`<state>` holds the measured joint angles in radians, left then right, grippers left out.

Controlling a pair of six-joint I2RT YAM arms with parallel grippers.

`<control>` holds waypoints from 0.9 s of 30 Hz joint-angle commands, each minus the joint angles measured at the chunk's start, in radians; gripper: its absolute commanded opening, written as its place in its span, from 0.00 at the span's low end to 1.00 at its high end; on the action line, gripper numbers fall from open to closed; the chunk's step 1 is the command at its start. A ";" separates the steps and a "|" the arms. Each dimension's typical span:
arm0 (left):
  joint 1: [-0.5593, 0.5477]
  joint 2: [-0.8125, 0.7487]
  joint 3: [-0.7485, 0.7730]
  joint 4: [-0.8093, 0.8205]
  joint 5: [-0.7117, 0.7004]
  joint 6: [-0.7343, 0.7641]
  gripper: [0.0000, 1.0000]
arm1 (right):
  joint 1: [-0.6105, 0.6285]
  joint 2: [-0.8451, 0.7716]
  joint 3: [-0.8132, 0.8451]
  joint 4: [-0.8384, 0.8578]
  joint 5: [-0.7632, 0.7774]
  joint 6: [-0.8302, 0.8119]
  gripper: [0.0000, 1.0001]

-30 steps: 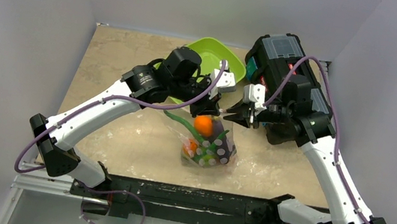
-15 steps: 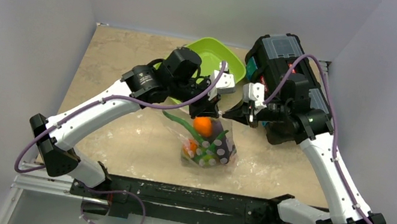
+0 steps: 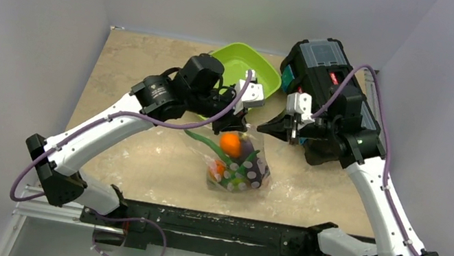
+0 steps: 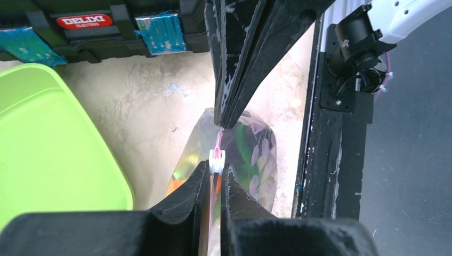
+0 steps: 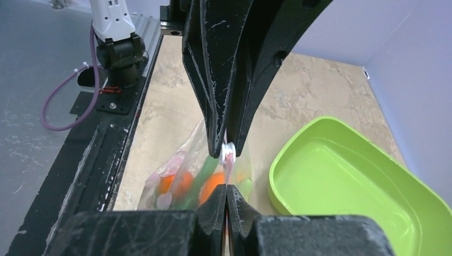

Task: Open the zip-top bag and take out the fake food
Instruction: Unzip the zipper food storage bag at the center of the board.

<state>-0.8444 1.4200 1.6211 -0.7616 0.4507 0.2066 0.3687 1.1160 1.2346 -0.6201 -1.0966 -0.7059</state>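
Clear zip-top bag (mouth uppermost), clamped by left end effector, right end effector

We see a zip-top bag held up over the bench near the front middle. Its clear plastic is bunched around the fake food: an orange uppermost, a long green pod to its left, and a dark eggplant to the lower right. Our left gripper comes in from the left and our right gripper from the right. Both are pinched closed at the bag's upper edge, close to each other. Behind them a lime-green tray sits on the bench, partly covered by the left arm. A black case stands just to the tray's right.
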 commanded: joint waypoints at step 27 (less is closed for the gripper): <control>0.019 0.001 0.006 0.014 0.074 -0.005 0.00 | 0.048 0.052 0.076 -0.078 -0.057 -0.069 0.30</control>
<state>-0.8314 1.4185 1.5913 -0.7719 0.4984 0.2173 0.4122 1.2011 1.2648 -0.6823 -1.1194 -0.7536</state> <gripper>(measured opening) 0.052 0.308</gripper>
